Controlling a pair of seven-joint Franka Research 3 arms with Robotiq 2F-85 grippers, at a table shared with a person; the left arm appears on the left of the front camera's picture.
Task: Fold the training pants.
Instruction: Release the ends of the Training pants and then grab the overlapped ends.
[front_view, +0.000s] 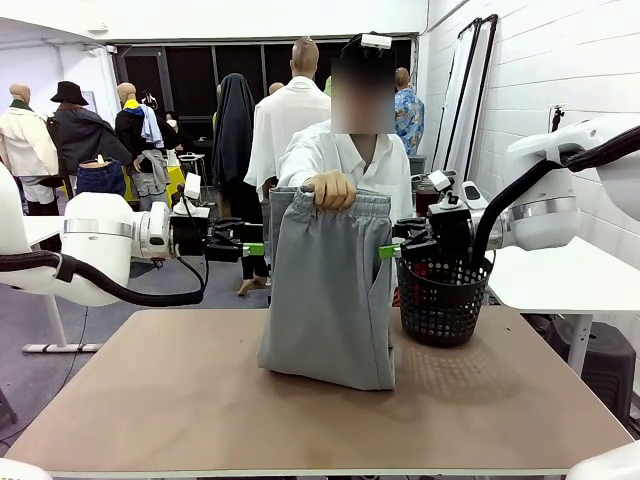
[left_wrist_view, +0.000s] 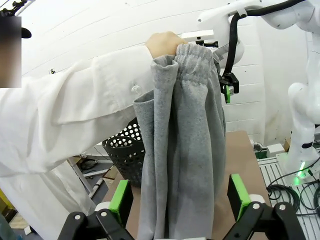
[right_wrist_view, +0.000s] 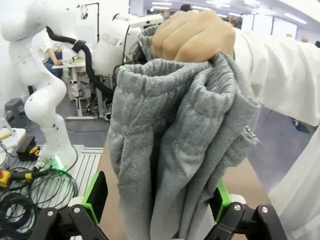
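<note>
So the person's hand (front_view: 333, 190) is holding the training pants (front_view: 328, 290) up by the bunched waistband over the middle of the table (front_view: 150, 400), with the bottom end resting on the tabletop. My left gripper (front_view: 258, 249) is right at the pants' left edge and my right gripper (front_view: 388, 251) at the right edge. Fingers on both are spread wide, pinching nothing. A black basket (front_view: 445, 300) sits toward the table's right edge, just beside the pants.

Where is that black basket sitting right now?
In the front view, the black basket stands on the table, on the robot's right side, just beside the grey pants that a person's hand holds up.
</note>
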